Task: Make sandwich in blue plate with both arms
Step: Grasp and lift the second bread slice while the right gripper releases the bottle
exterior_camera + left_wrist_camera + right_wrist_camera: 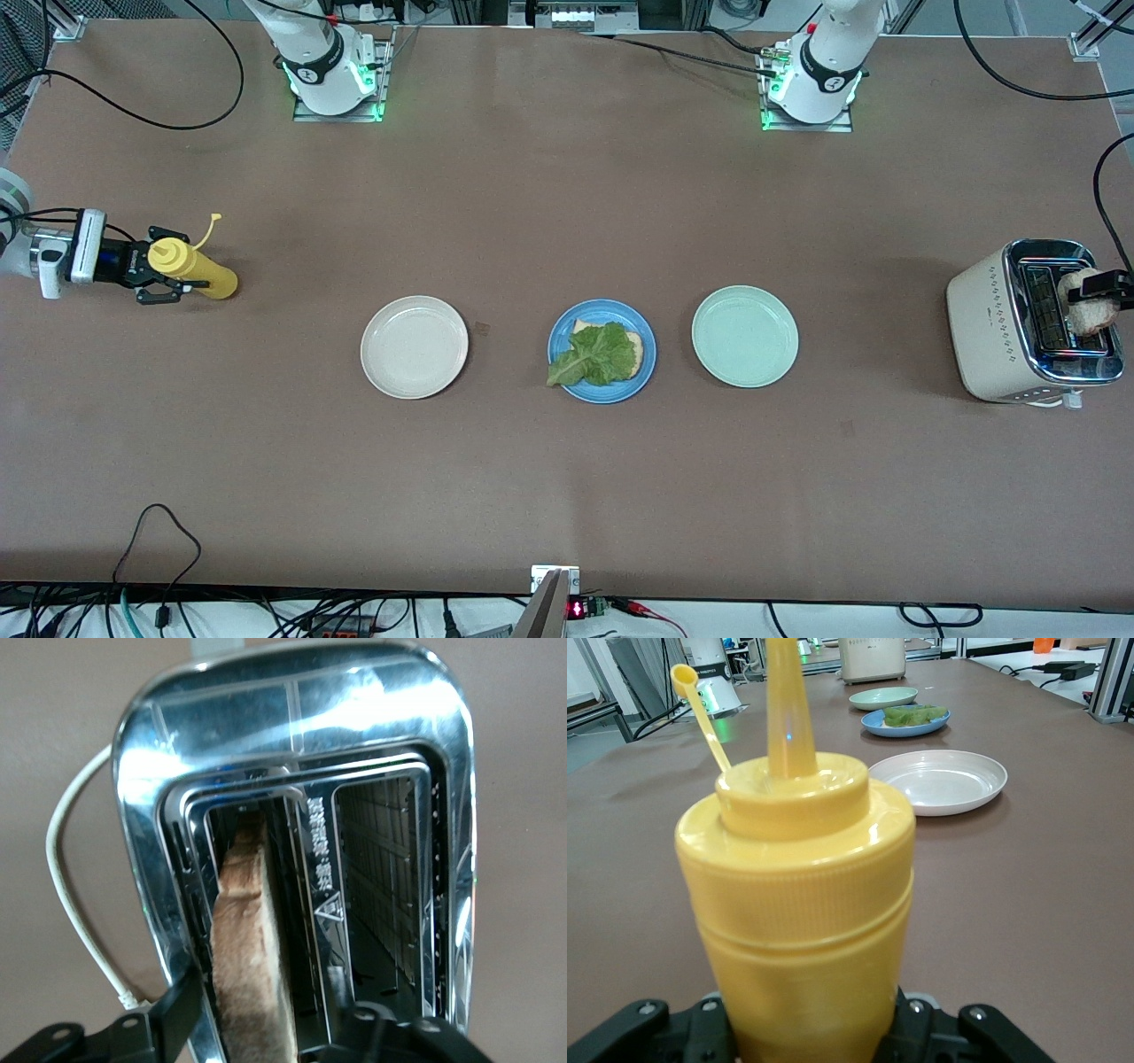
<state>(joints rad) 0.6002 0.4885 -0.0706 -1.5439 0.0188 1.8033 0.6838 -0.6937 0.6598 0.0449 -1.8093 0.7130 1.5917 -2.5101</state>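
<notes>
The blue plate [649, 353] sits mid-table with one tan bread slice [633, 346] on it and a ruffled green lettuce leaf [595, 354] on top; it also shows in the right wrist view [873, 724]. My left gripper [1103, 285] is over the toaster [983, 328] at the left arm's end, closing on a second bread slice [1091, 315] that stands partly out of a slot [252, 966]. My right gripper [164, 276] is at the right arm's end, shut on an upright yellow squeeze bottle [199, 270] with its cap flipped open [797, 895].
A beige-white plate [414, 346] lies beside the blue plate toward the right arm's end. A pale green plate [745, 336] lies beside it toward the left arm's end. The toaster's white cord [66, 895] trails off its side.
</notes>
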